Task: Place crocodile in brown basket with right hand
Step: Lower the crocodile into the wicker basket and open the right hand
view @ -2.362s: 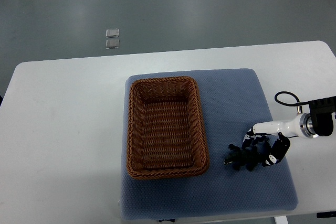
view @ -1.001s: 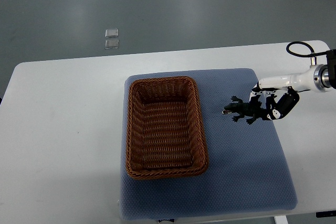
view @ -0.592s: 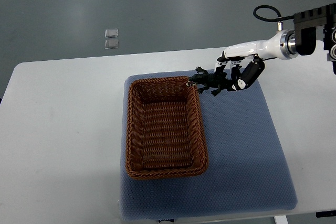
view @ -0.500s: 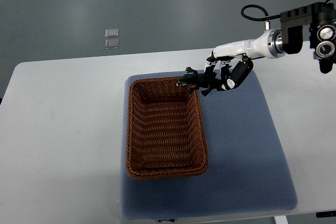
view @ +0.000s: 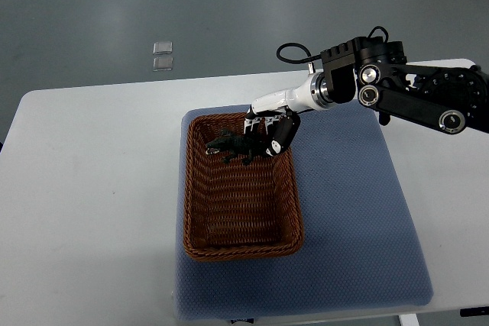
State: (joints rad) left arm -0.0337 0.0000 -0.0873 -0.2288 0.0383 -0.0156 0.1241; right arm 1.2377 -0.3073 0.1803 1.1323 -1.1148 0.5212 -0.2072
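One camera only. Looks down steeply from robot's side, high up; takes in most of white table [view: 92,173], grey floor [view: 229,13] beyond.

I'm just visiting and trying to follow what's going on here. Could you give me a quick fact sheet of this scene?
working hand: right hand, fingers closed on the crocodile
crocodile: dark toy, held over the far end of the basket, not yet released
basket: brown wicker, nothing else inside, sits on a blue mat
table: white, under the mat
left hand: not in view
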